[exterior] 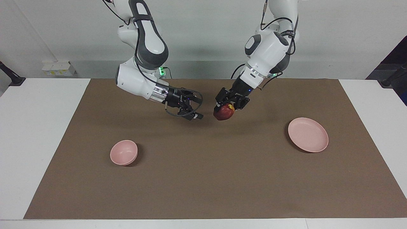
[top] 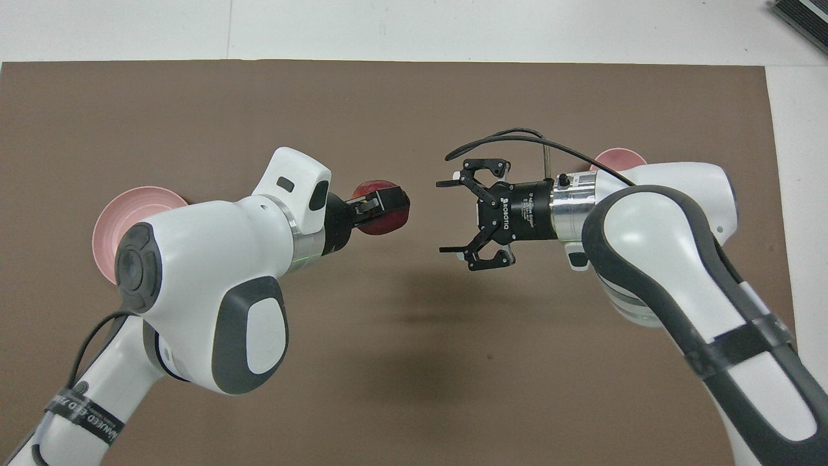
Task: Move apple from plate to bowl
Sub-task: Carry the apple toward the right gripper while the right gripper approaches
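My left gripper [exterior: 226, 109] [top: 387, 207] is shut on the dark red apple [exterior: 223, 112] [top: 378, 218] and holds it in the air over the middle of the brown mat. My right gripper [exterior: 194, 108] [top: 447, 217] is open and empty, facing the apple with a small gap between them. The pale pink plate [exterior: 307, 134] [top: 126, 210] lies bare toward the left arm's end, partly covered by the left arm in the overhead view. The small pink bowl [exterior: 123, 152] [top: 618, 158] stands toward the right arm's end, mostly hidden under the right arm in the overhead view.
A brown mat [exterior: 210, 178] covers most of the white table [exterior: 35, 127]. A dark object [top: 802, 19] sits at the table's corner farthest from the robots, at the right arm's end.
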